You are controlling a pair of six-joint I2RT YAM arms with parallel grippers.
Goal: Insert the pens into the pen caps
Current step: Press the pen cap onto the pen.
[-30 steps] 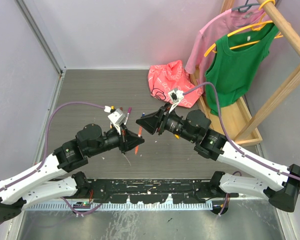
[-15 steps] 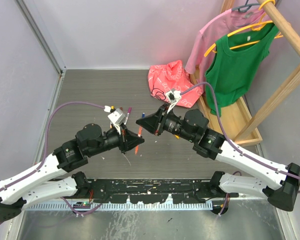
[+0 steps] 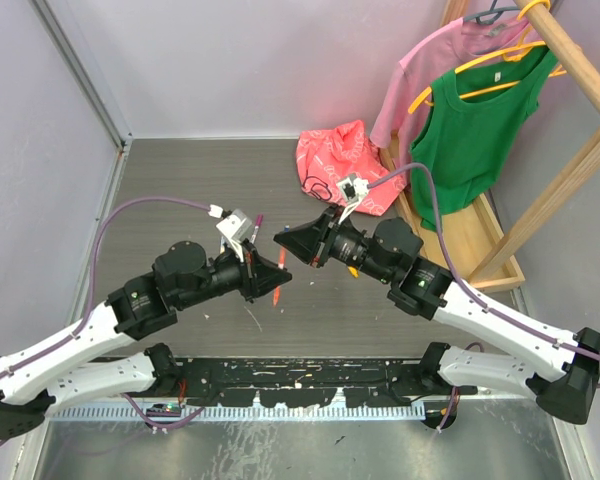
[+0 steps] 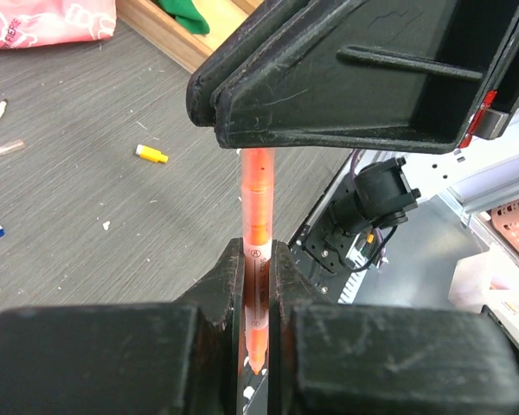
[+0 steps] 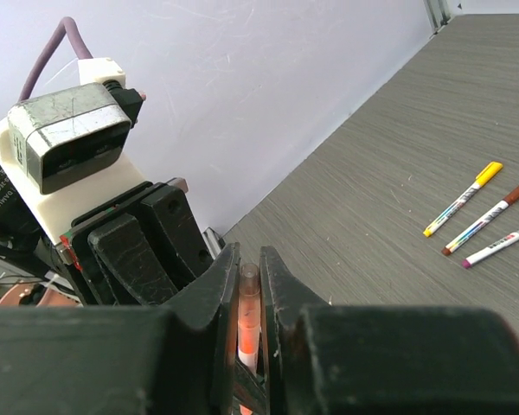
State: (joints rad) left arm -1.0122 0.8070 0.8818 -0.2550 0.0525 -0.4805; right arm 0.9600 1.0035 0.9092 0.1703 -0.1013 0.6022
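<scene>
**DESK:** What has the left gripper [image 4: 258, 251] got?

**OPERATOR:** On my screen its two fingers are pressed tight on the white barrel of the orange pen [image 4: 258, 294]. The pen is held up off the grey table [image 3: 180, 190], with its orange tip poking out below the fingers.

**DESK:** And the other arm?

**OPERATOR:** The right gripper [image 5: 246, 268] meets it nose to nose over the middle of the table, closed on the orange cap [image 5: 246, 324]. In my left wrist view the cap runs in line from the pen's upper end to the underside of the right gripper. I cannot tell whether it is fully seated.

**DESK:** What lies around them?

**OPERATOR:** A yellow cap [image 4: 151, 154] lies alone on the table, well apart from both grippers. Elsewhere a yellow pen [image 5: 461, 199], a dark red pen [image 5: 489, 216] and a purple-tipped pen [image 5: 500, 245] lie side by side. At the far right a pink bag [image 3: 345, 160] sits beside a wooden rack [image 3: 580, 65], which is hung with a green top [image 3: 475, 130] and a pink shirt [image 3: 420, 75].
</scene>
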